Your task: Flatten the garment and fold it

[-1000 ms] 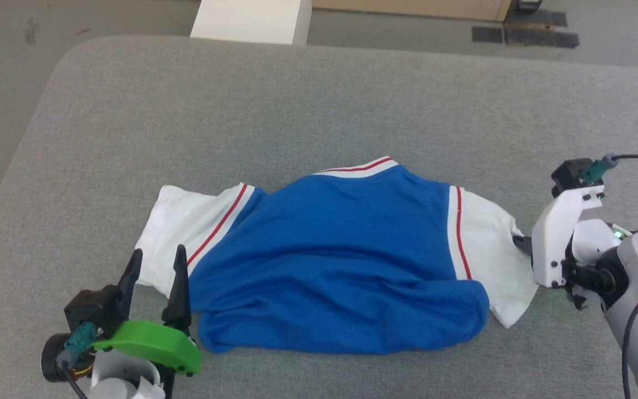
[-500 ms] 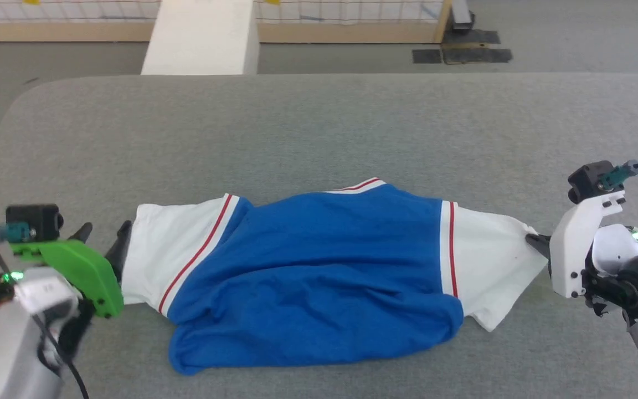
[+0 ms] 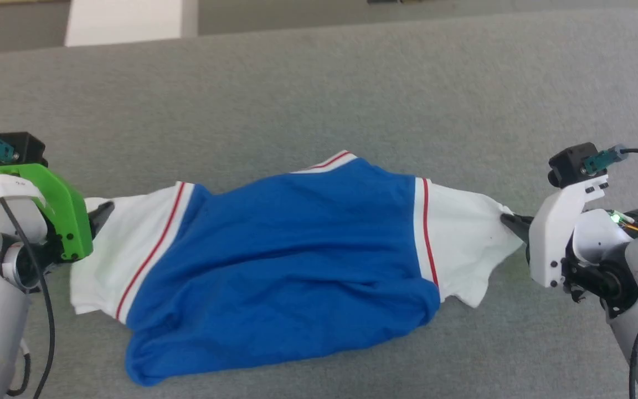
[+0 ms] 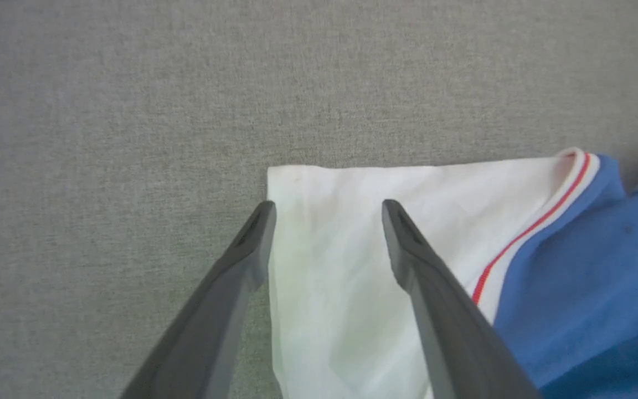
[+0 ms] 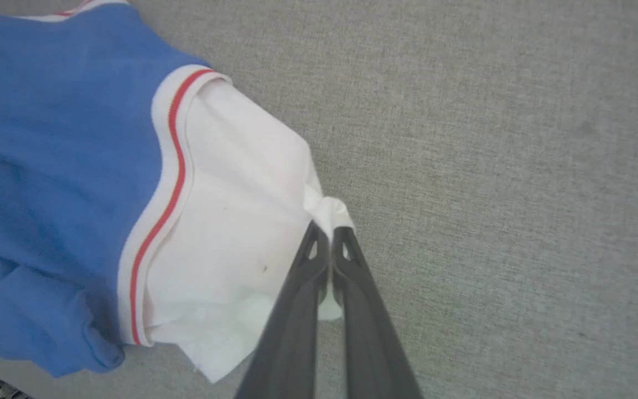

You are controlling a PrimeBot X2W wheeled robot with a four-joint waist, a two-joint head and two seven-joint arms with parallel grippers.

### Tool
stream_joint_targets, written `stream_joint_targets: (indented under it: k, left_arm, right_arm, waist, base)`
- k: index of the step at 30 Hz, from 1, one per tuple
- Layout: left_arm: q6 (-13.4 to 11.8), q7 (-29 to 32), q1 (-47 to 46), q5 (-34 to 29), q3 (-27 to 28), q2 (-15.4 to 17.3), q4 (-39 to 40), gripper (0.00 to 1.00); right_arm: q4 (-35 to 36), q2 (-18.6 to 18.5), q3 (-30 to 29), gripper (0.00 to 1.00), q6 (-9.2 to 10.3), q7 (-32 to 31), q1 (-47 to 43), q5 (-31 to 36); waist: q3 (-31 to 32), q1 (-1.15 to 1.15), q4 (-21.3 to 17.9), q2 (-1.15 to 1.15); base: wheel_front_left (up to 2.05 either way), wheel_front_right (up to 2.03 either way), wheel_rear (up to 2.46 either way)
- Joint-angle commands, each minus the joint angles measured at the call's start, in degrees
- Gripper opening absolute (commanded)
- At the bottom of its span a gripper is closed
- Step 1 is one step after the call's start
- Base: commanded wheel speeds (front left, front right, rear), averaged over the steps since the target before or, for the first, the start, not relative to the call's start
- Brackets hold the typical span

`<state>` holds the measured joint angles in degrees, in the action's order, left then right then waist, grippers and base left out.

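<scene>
Grey table [image 3: 319, 83]; garment [image 3: 297, 266] bunched, unfolded; right gripper [image 5: 330, 233] pinching sleeve [image 5: 230, 221]; left gripper [image 4: 327, 208] spread over other sleeve [image 4: 330, 310]; flattening unfinished.

Right gripper [image 5: 330, 235] pinched tight on the white sleeve [image 5: 230, 221] edge, blue shirt [image 5: 53, 155] bunched at left, red stripe [image 5: 178, 144] along the white trim, gray table [image 5: 490, 138] under it all

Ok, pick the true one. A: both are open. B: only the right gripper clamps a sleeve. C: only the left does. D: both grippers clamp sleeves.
B: the right gripper is shut on a sleeve of the garment; the left gripper stands open over the other sleeve.
</scene>
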<state>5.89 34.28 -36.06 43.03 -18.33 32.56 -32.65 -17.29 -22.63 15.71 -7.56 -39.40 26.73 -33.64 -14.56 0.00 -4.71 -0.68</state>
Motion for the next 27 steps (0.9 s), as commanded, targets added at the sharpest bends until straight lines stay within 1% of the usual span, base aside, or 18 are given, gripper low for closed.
stream_joint_targets:
  k: [1,4,7,11,12,13,14,18,21,24,27]
  left_arm:
    - [0.2,0.9,-1.0,0.4,-0.5,0.8,-1.3,1.0]
    - [0.0,3.3,-1.5,0.2,-1.3,1.3,-4.7,1.0]
    - [0.1,4.5,-1.1,0.0,-2.2,1.3,-7.1,1.0]
    - [0.6,5.7,0.2,0.1,-4.1,0.2,-9.3,1.0]
    - [0.8,6.1,0.5,0.4,-4.6,-0.3,-9.7,0.83]
    - [0.9,6.1,0.6,0.6,-4.9,-0.6,-9.9,0.14]
    - [1.0,6.1,0.6,0.7,-5.4,-1.0,-10.0,0.0]
    - [1.3,5.4,0.3,0.8,-6.9,-2.0,-10.6,0.0]
    - [1.4,3.9,-0.7,0.1,-7.8,-2.0,-10.8,0.0]
    - [1.4,0.7,-2.6,-1.8,-8.6,-1.5,-11.1,0.0]
    - [0.3,-3.8,-5.5,-4.3,-8.7,-1.0,-11.3,0.0]
  right_arm:
    - [0.5,0.5,0.0,0.0,0.08,-0.1,0.2,0.5]
    - [1.2,1.2,0.1,0.0,0.08,0.0,0.5,0.5]
    - [1.3,1.6,0.1,0.0,0.08,0.2,0.7,0.4]
    - [1.1,1.9,0.2,0.0,0.08,0.6,0.9,0.4]
    - [1.0,1.9,0.2,0.0,0.08,0.7,0.9,0.4]
    - [0.9,1.9,0.1,0.0,0.08,0.8,0.9,0.4]
    - [0.8,1.9,0.1,0.0,0.08,0.9,1.0,0.5]
    - [0.4,1.4,-0.1,0.0,0.08,1.3,1.2,0.8]
    - [0.1,1.2,0.0,0.0,0.08,1.8,1.6,1.0]
    - [-0.4,0.8,0.0,0.0,0.08,3.5,2.3,1.5]
    - [-1.8,0.3,-0.4,0.0,0.08,5.5,3.5,2.9]
  waist:
    - [-3.3,0.0,-2.7,0.68]
    - [-4.8,0.0,-3.6,0.68]
    - [-5.6,0.0,-4.0,0.68]
    - [-6.0,0.0,-4.1,0.68]
    - [-6.0,0.0,-4.1,0.68]
    - [-6.0,0.0,-4.0,0.68]
    - [-5.9,0.0,-3.8,0.68]
    - [-4.4,0.0,-2.9,0.68]
    - [-3.0,0.0,-2.3,0.68]
    - [-1.0,0.0,-1.7,0.68]
    - [1.4,0.0,-1.0,0.68]
  base:
    - [0.0,0.0,0.0]
    - [0.0,0.0,0.0]
    - [0.0,0.0,0.0]
    - [0.0,0.0,0.0]
    - [0.0,0.0,0.0]
    - [0.0,0.0,0.0]
    - [0.0,0.0,0.0]
    - [0.0,0.0,0.0]
    - [0.0,0.0,0.0]
    - [0.0,0.0,0.0]
    - [0.0,0.0,0.0]
